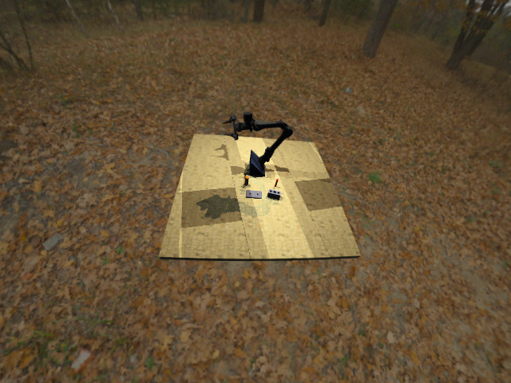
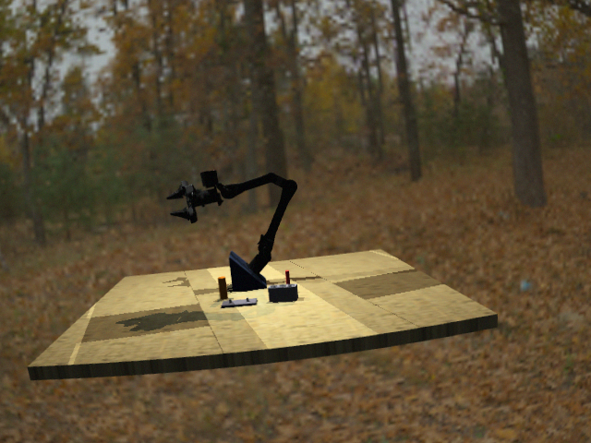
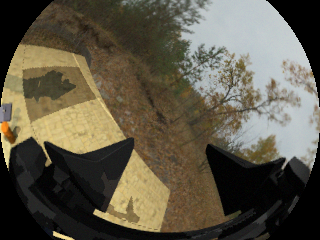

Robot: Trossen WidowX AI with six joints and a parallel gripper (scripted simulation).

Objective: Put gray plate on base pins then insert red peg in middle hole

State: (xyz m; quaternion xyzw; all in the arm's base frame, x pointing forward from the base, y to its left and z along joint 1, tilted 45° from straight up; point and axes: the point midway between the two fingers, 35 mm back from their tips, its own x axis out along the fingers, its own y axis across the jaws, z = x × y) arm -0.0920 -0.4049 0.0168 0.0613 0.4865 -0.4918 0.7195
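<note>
A flat gray piece with two short upright pins, seemingly the base (image 1: pixel 253 195) (image 2: pixel 239 303), lies on the table; a gray piece, likely it, shows at the wrist view's left edge (image 3: pixel 5 112). A thicker gray block with dark holes in its top, seemingly the plate (image 1: pixel 273 196) (image 2: pixel 283 293), sits beside it to the right, apart from the pins. The red peg (image 1: pixel 276 182) (image 2: pixel 287 276) stands upright behind that block. My gripper (image 1: pixel 225 128) (image 2: pixel 169 206) (image 3: pixel 171 145) is open and empty, high above the table and left of these parts, its fingers pointing roughly sideways.
An orange cylinder (image 1: pixel 246 180) (image 2: pixel 222 288) (image 3: pixel 8 132) stands upright just behind the pinned piece. The arm's dark wedge-shaped mount (image 1: pixel 256 165) (image 2: pixel 244 276) is behind the parts. The wooden table (image 1: pixel 214 242) (image 2: pixel 305 338) (image 3: pixel 70 132) has shadows across it.
</note>
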